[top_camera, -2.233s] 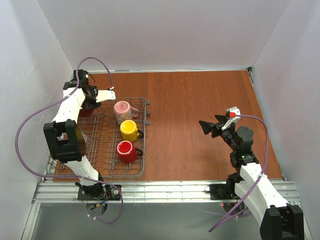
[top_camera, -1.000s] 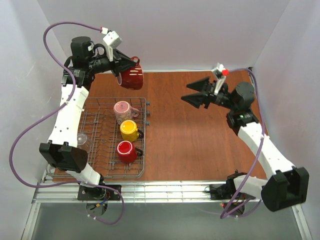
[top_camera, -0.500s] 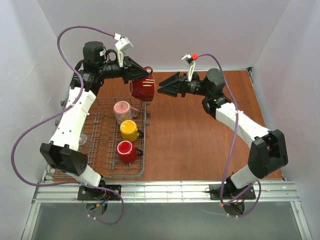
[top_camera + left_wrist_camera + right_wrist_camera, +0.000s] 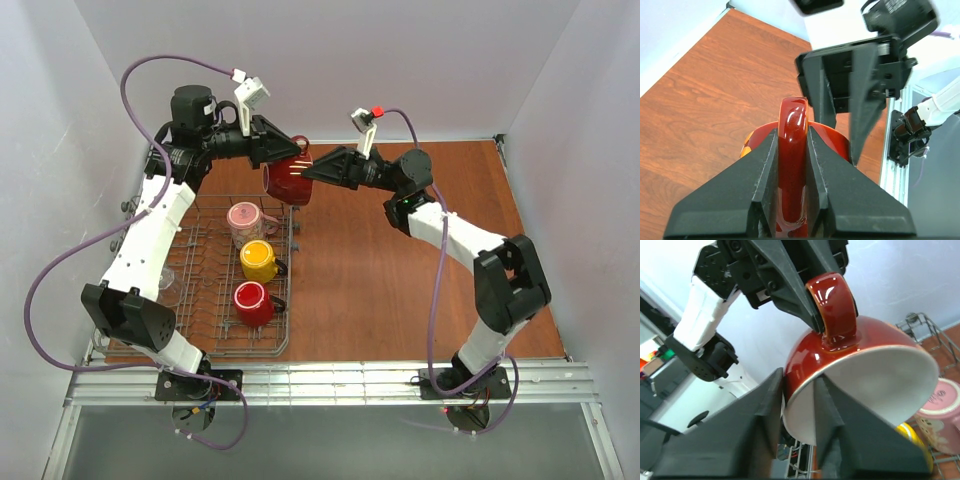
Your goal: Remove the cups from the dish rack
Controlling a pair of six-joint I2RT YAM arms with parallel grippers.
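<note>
A glossy dark red mug [image 4: 289, 181] hangs in the air over the far right corner of the dish rack [image 4: 205, 345]. My left gripper [image 4: 290, 150] is shut on its handle [image 4: 792, 117], one finger on each side. My right gripper [image 4: 306, 175] is shut on the mug's rim [image 4: 805, 370], with one finger inside the white bowl and one outside. In the rack stand a pink mug [image 4: 243, 215], a yellow mug [image 4: 257, 260] and a red mug [image 4: 250, 301]. A clear glass tumbler [image 4: 163, 280] stands at the rack's left side.
The rack takes up the left part of the brown wooden table [image 4: 400, 270]. White walls close in the back and both sides. A metal rail [image 4: 330, 382] runs along the near edge. My two arms meet over the rack's far right corner.
My right arm has reached left to the mug and its jaws have closed on the rim. My left arm has carried the mug right and up.
</note>
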